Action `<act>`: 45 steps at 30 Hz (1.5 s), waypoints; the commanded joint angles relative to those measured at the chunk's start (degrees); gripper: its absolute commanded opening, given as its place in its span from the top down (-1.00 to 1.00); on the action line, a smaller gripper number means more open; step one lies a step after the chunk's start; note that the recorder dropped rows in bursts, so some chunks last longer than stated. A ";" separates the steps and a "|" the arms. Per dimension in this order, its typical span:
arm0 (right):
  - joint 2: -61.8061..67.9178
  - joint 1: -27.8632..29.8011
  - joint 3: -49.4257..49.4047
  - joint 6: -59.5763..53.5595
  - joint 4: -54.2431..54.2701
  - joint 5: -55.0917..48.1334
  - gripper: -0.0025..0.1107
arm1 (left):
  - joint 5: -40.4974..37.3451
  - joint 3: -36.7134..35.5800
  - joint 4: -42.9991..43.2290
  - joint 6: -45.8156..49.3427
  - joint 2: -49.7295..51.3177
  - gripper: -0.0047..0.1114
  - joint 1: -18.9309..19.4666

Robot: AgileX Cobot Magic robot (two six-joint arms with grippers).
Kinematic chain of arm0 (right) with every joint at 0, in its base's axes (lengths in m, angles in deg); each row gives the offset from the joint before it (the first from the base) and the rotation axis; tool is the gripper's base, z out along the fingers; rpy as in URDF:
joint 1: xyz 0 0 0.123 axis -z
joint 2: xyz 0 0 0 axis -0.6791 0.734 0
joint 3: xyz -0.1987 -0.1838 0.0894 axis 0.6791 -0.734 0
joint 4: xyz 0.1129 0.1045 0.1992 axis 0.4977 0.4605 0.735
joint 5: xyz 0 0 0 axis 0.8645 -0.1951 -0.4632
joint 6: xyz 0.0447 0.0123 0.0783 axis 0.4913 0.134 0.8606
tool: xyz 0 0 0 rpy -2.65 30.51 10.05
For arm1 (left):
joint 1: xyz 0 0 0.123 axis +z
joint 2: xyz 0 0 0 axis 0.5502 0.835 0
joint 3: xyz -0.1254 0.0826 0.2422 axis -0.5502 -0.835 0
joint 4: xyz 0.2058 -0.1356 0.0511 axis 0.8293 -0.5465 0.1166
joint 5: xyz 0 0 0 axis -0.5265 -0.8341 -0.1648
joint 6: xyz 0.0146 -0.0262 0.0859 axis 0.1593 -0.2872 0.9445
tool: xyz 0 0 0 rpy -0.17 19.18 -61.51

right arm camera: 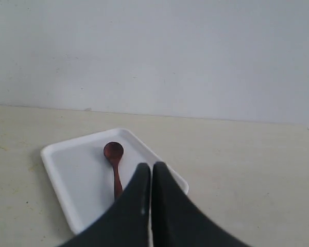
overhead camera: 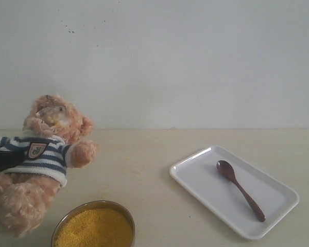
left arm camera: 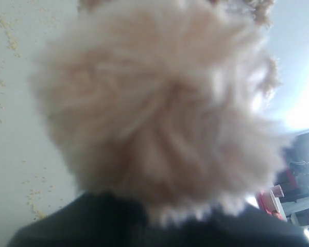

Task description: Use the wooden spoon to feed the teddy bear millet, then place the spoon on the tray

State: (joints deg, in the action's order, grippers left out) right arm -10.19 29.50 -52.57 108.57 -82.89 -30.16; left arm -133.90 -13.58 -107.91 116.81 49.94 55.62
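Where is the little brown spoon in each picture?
Exterior view: the wooden spoon lies on the tray, right side.
Left wrist view: not there; the teddy bear fills it.
Right wrist view: wooden spoon on the tray, partly behind the right gripper.
Shared landmark: the tray, in exterior and right wrist views.

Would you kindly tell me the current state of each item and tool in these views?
teddy bear: held up, tilted, gripped at the torso.
left tool: closed on the bear, tips buried in fur.
right tool: shut, empty, clear of the spoon.
wooden spoon: lying flat in the tray, bowl empty.
tray: flat on the table, holding only the spoon.
millet: heaped in the metal bowl.
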 commanded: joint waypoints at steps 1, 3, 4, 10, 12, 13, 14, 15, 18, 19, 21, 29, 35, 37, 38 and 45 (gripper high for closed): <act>-0.30 0.16 -0.23 -0.08 -0.46 0.87 0.96 | -1.13 0.03 -1.59 0.38 -0.01 0.85 -0.14; -0.30 0.16 -0.23 -0.08 3.23 -1.93 0.96 | -1.36 0.03 -1.28 0.38 -0.01 0.85 -0.14; -0.30 0.16 -0.23 -0.08 3.32 -2.29 0.96 | -1.36 0.03 -1.28 0.38 -0.01 0.85 -0.14; -0.30 0.16 -0.23 -0.08 13.54 -6.58 0.96 | -1.36 0.03 -1.28 0.38 -0.01 0.85 -0.14; -0.30 0.16 -0.23 -0.08 13.99 -6.30 0.96 | -1.53 0.03 -1.03 0.38 -0.01 0.85 -0.14; -0.30 0.16 -0.23 -0.08 13.89 -6.18 0.96 | -1.53 0.03 -1.03 0.38 -0.01 0.85 -0.14; -0.30 0.16 -0.23 -0.08 13.89 -6.18 0.96 | -1.52 0.03 -1.21 0.38 -0.01 0.85 -0.14; -0.30 0.16 -0.23 -0.08 13.89 -6.18 0.96 | -1.52 0.03 -1.51 0.38 -0.01 0.85 -0.14; -0.30 0.16 -0.23 -0.08 14.00 -5.85 0.96 | -1.36 0.03 -1.59 0.49 -0.01 0.85 -0.14; -0.30 0.16 -0.23 -0.08 14.67 -5.73 0.96 | -1.36 0.03 -1.59 0.49 -0.01 0.85 -0.14; -0.30 0.16 -0.23 -0.08 21.46 -5.84 0.96 | -1.36 0.03 -1.50 0.47 -0.01 0.85 -0.14; -0.30 0.16 -0.23 -0.08 39.80 -4.61 0.96 | -1.36 0.03 -1.21 0.47 -0.01 0.85 -0.14; -0.30 0.16 -0.23 -0.08 40.12 -4.61 0.96 | -1.36 0.03 -0.82 0.47 -0.01 0.85 -0.14; -0.30 0.16 -0.23 -0.08 40.12 -4.61 0.96 | -1.36 0.03 -1.05 0.47 -0.01 0.85 -0.14; -0.30 0.16 -0.23 -0.08 40.12 -4.61 0.96 | -1.36 0.03 -0.89 0.47 -0.01 0.85 -0.14; -0.30 0.16 -0.23 -0.65 39.80 -7.78 0.96 | -1.78 0.03 -1.04 0.47 -0.01 0.85 -0.14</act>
State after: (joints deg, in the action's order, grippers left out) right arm -10.19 29.50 -52.81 108.68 -42.68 -36.90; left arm -133.90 -13.58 -107.93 117.07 49.94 55.62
